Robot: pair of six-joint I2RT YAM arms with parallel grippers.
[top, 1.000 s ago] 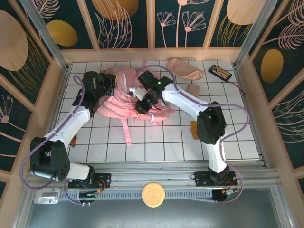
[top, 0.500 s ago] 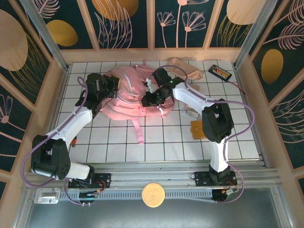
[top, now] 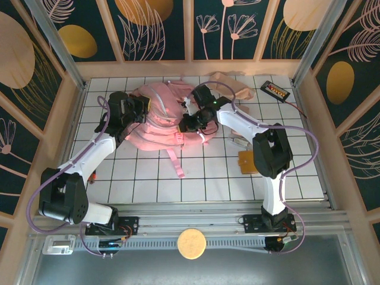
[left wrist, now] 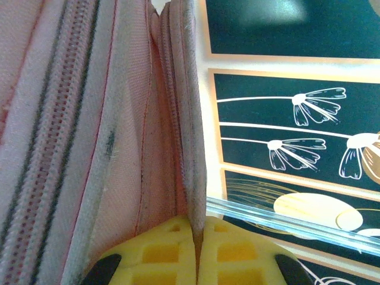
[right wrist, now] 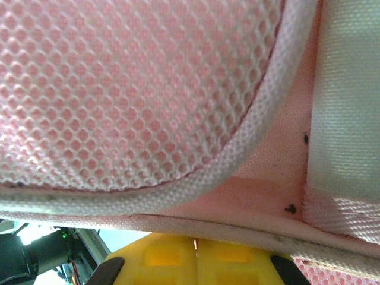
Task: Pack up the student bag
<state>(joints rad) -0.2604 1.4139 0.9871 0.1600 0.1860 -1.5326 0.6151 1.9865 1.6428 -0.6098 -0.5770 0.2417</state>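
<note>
White-tiled table (top: 297, 172), walled by dark floral panels: the bag (top: 155, 116) lies slumped at the far left-centre, one strap (top: 175, 161) trailing toward me. My left jaws are clamped on a zipped seam at its left side, and my right jaws pinch its piped edge on the right, so I hold it from both sides. Packing looks barely begun: a pouch (top: 231, 86), a black gadget (top: 275, 90), a brown pad (top: 245, 161) and a small grey item (top: 239, 142) lie loose to the right, outside the bag.
</note>
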